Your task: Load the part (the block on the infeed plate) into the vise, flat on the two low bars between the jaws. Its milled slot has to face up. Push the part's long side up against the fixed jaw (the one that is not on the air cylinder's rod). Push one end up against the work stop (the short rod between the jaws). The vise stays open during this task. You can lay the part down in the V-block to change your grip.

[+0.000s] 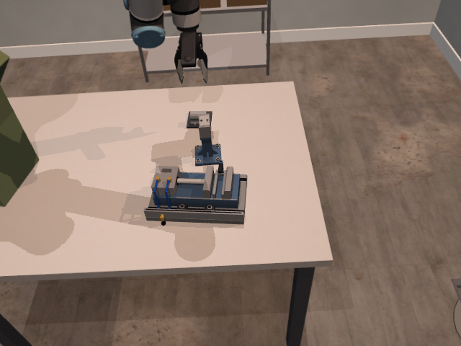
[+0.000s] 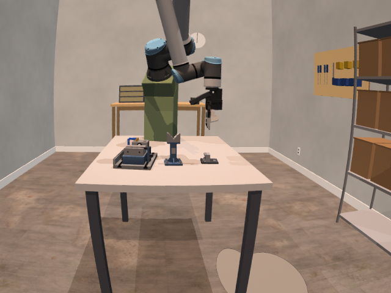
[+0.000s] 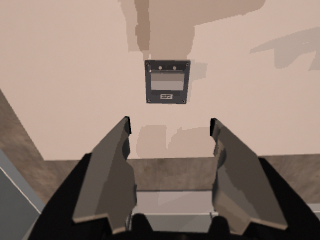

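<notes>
The part, a small grey block (image 2: 206,156) (image 3: 167,81), sits on the dark infeed plate (image 2: 205,162) (image 3: 181,96). Its slot cannot be made out. My gripper (image 1: 194,81) (image 2: 208,127) (image 3: 169,118) is open and empty, high above the table's back edge in the top view, beyond the plate. The vise (image 1: 223,202) (image 2: 134,159) is open and empty. Its fixed jaw (image 1: 227,182) is on the right in the top view; the moving jaw (image 1: 207,182) is on the cylinder's rod (image 1: 190,181). The work stop (image 1: 220,166) is dark; the low bars are partly hidden.
The V-block (image 1: 204,130) (image 2: 173,138) stands on a blue post between vise and infeed plate, and partly hides the plate in the top view. The air cylinder block (image 1: 166,179) with blue hoses is at the vise's left. A shelf rack (image 2: 347,126) stands beside the table.
</notes>
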{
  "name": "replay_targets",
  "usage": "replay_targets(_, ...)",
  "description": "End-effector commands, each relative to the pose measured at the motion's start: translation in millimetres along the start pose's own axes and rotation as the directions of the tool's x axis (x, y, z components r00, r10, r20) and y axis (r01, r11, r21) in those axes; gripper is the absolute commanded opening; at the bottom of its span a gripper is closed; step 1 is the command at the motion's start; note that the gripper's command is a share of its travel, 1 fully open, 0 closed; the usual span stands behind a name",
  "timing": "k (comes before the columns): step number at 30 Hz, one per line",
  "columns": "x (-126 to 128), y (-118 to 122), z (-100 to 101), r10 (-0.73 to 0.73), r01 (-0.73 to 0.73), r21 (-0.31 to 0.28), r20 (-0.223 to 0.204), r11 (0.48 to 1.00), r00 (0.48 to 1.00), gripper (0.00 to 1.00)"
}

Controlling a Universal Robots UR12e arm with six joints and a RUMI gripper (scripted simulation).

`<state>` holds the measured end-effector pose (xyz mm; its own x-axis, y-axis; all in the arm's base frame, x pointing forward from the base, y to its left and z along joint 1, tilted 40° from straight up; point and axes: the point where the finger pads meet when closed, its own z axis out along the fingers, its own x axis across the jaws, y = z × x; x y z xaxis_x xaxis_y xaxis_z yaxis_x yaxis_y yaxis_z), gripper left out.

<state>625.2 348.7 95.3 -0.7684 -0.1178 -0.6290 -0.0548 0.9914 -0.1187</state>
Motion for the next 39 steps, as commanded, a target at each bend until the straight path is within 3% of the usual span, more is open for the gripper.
replay_targets(1,0,0,8,0.000,0.000,-0.001,0.001,1.000,1.000,0.51)
replay_targets(39,-1,0,94,0.000,0.000,-0.001,0.001,1.000,1.000,0.51)
